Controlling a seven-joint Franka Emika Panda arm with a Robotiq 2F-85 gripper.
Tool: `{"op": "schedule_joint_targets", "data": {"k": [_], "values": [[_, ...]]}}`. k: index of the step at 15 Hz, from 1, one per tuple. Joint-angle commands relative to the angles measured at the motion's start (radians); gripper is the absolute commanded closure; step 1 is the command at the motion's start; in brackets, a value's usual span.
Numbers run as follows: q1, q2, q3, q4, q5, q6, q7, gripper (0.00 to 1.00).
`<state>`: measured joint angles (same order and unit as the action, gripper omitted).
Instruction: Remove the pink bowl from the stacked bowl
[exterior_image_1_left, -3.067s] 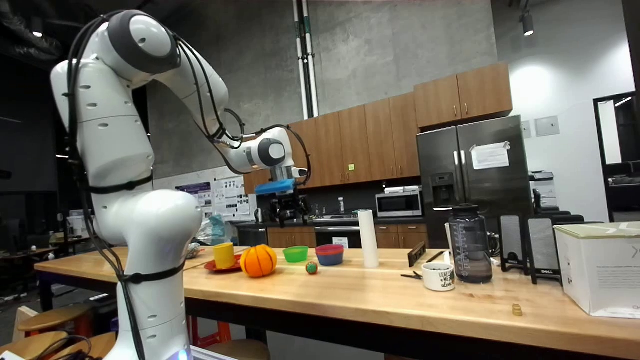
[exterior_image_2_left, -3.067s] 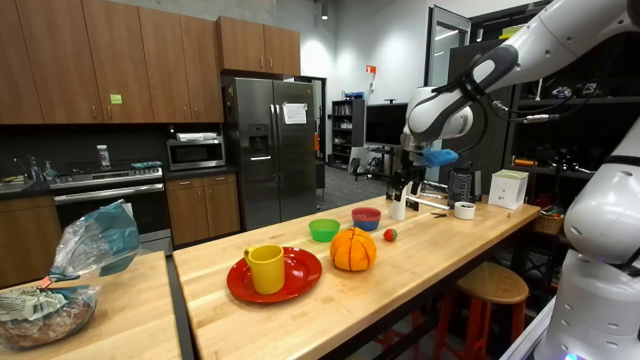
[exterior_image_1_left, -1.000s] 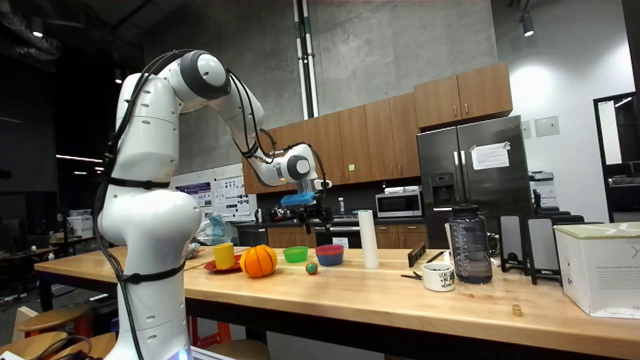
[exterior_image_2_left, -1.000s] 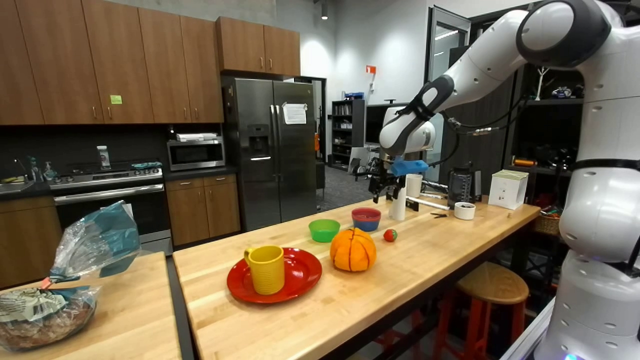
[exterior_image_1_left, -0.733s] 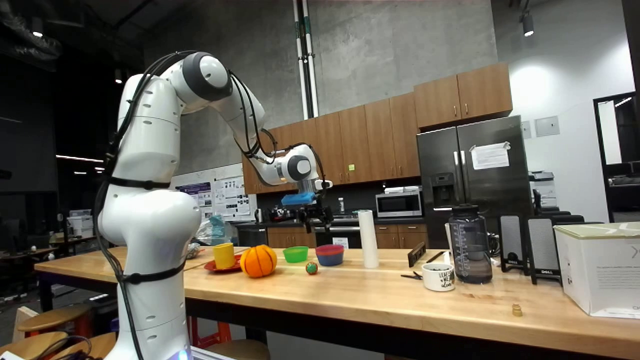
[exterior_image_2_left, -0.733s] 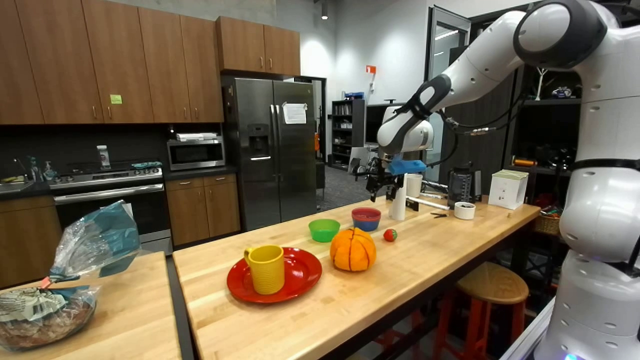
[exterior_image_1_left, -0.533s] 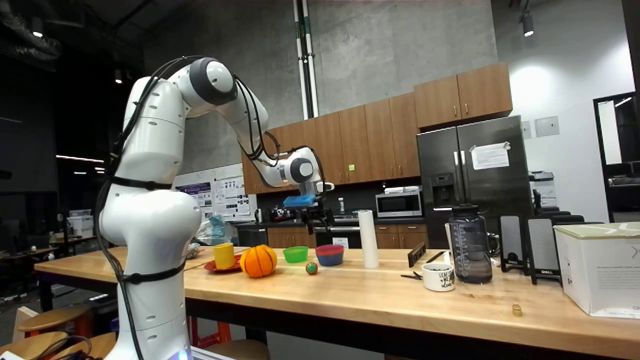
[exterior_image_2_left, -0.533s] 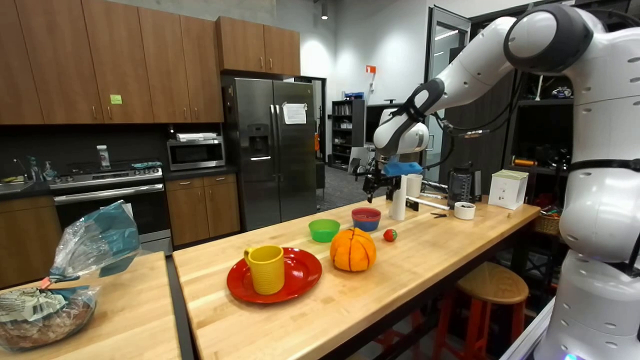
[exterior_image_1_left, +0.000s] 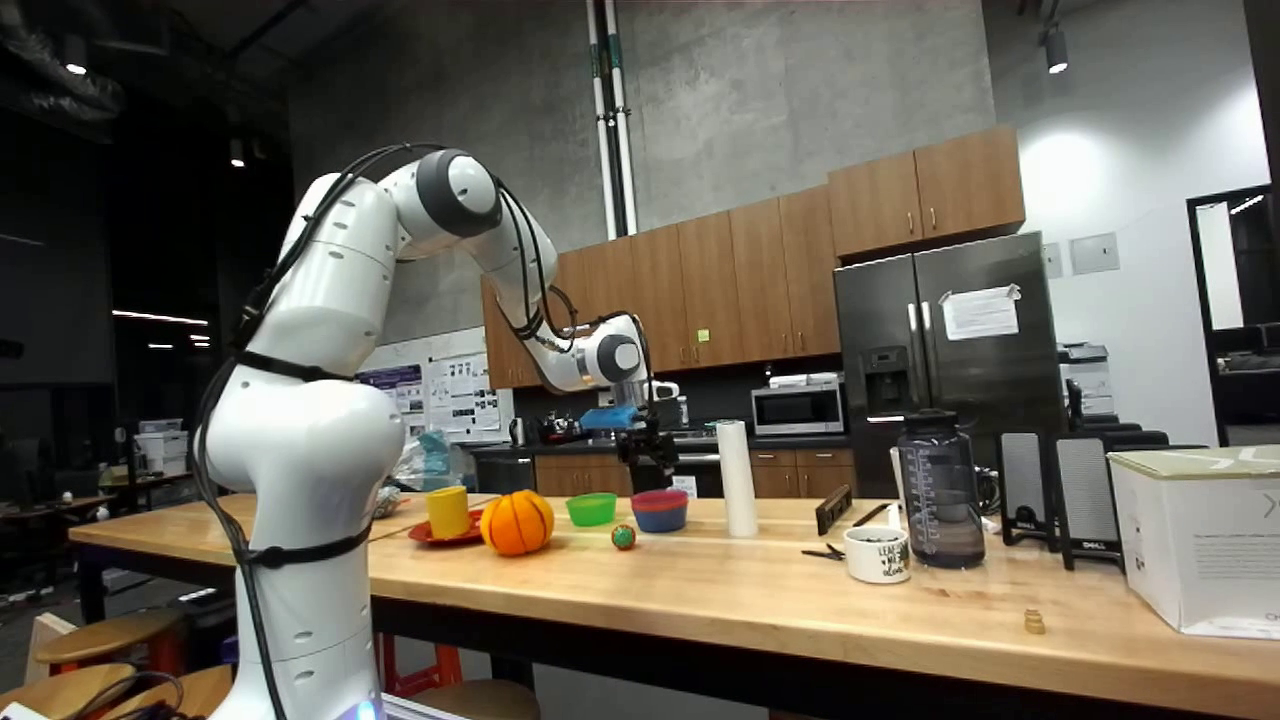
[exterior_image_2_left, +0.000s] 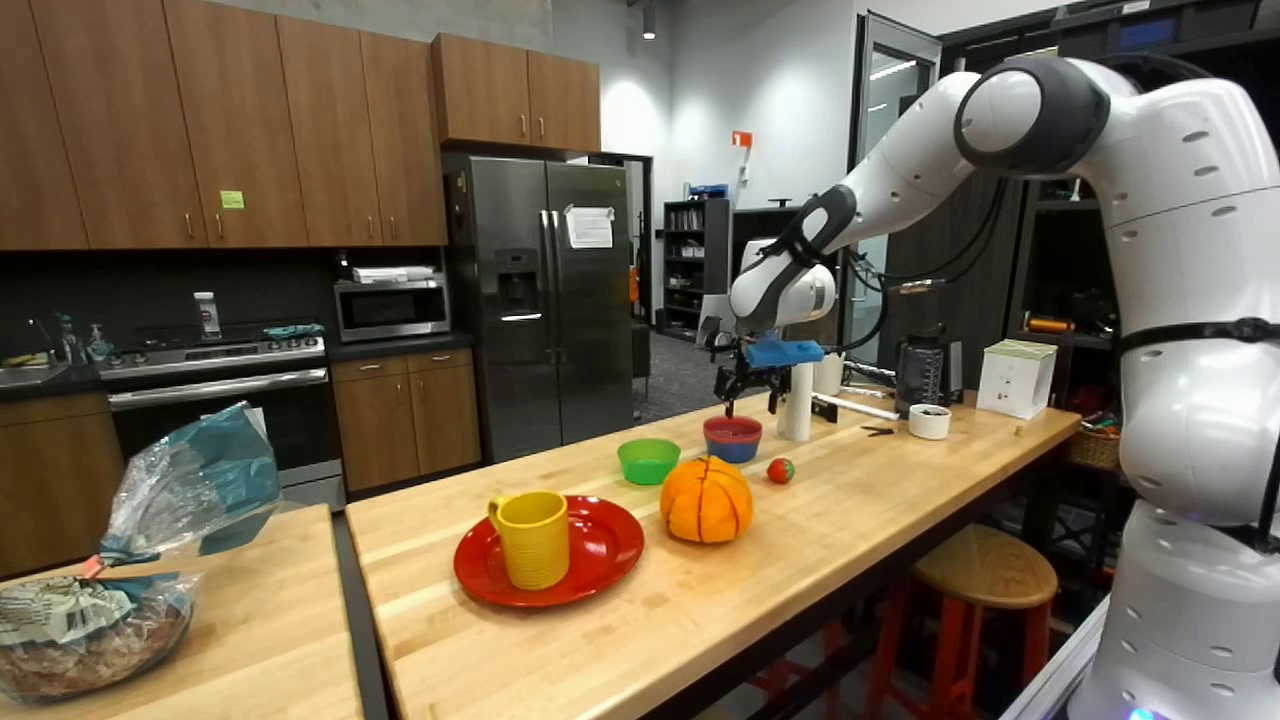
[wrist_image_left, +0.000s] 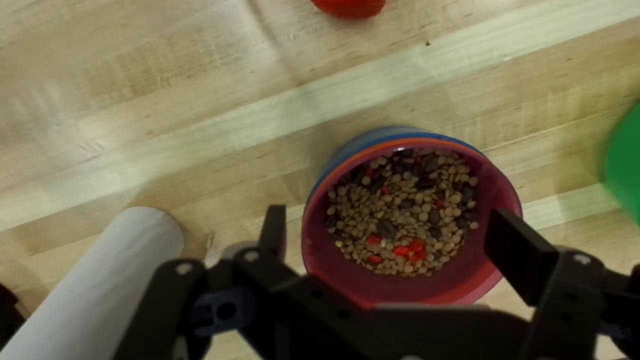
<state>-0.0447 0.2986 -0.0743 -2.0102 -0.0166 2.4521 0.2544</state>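
Observation:
The pink bowl, reddish-pink in this light, sits nested on top of the stack in both exterior views (exterior_image_1_left: 658, 496) (exterior_image_2_left: 732, 426). The stacked bowl under it looks blue (exterior_image_1_left: 660, 519) (exterior_image_2_left: 735, 450). In the wrist view the pink bowl (wrist_image_left: 502, 195) holds lentil-like grains and red bits; an orange-red rim and the blue bowl's edge (wrist_image_left: 357, 143) show around it. My gripper (wrist_image_left: 387, 217) is open above the stack, its fingers on either side of the bowl in the picture. In an exterior view the gripper (exterior_image_2_left: 752, 405) hangs just above the rim, holding nothing.
A white upright roll (exterior_image_2_left: 797, 408) stands close beside the stack, also in the wrist view (wrist_image_left: 100, 290). A green bowl (exterior_image_2_left: 649, 466) is on the other side. A strawberry (exterior_image_2_left: 781, 470), orange pumpkin (exterior_image_2_left: 706, 500) and red plate (exterior_image_2_left: 615, 550) with yellow mug (exterior_image_2_left: 535, 540) are nearby.
My gripper has moved sideways over the stacked bowls and then down toward them. The bowls and other objects have not moved.

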Motion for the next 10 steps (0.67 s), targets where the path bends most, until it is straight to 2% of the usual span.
{"op": "schedule_joint_targets", "data": {"k": [1,3,4,6,7,8,9,10], "values": [[0.007,0.06,-0.019,0.077,-0.001,-0.054,0.024,0.0],[0.005,0.08,-0.023,0.098,0.005,-0.064,0.026,0.02],[0.003,0.09,-0.024,0.109,0.009,-0.068,0.025,0.2],[0.0,0.11,-0.027,0.131,0.017,-0.073,0.025,0.23],[-0.002,0.118,-0.028,0.141,0.023,-0.076,0.026,0.28],[-0.004,0.124,-0.03,0.15,0.026,-0.077,0.027,0.42],[-0.004,0.13,-0.032,0.158,0.028,-0.078,0.028,0.46],[-0.006,0.134,-0.034,0.165,0.03,-0.081,0.029,0.56]]}}
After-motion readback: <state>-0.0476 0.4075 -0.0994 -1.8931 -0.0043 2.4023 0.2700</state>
